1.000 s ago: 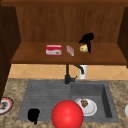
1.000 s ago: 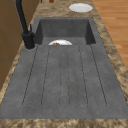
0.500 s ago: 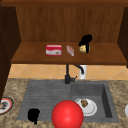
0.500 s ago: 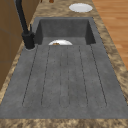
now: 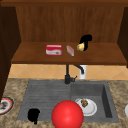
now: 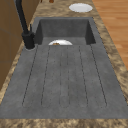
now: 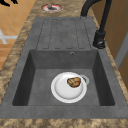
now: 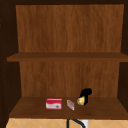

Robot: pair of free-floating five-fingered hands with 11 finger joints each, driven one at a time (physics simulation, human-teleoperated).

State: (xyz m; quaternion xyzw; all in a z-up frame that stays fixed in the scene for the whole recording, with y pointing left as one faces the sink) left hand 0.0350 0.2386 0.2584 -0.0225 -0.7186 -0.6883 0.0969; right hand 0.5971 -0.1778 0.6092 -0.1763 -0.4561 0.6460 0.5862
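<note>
We note a black right hand (image 5: 85, 40) on a pale yellow lump (image 5: 80, 46), right of a red-and-white box (image 5: 53, 50); below, a red ball (image 5: 67, 114), dark grey sink (image 5: 50, 92), brown-speckled counter (image 5: 118, 86).

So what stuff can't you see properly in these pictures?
- Front view: the red ball covers part of the sink's front edge.
- Front view: the yellow thing at the right hand is too small to name.
- Front view: the red-rimmed plate is cut off by the left edge.
- Left side view: the basin's edge hides most of the white plate.
</note>
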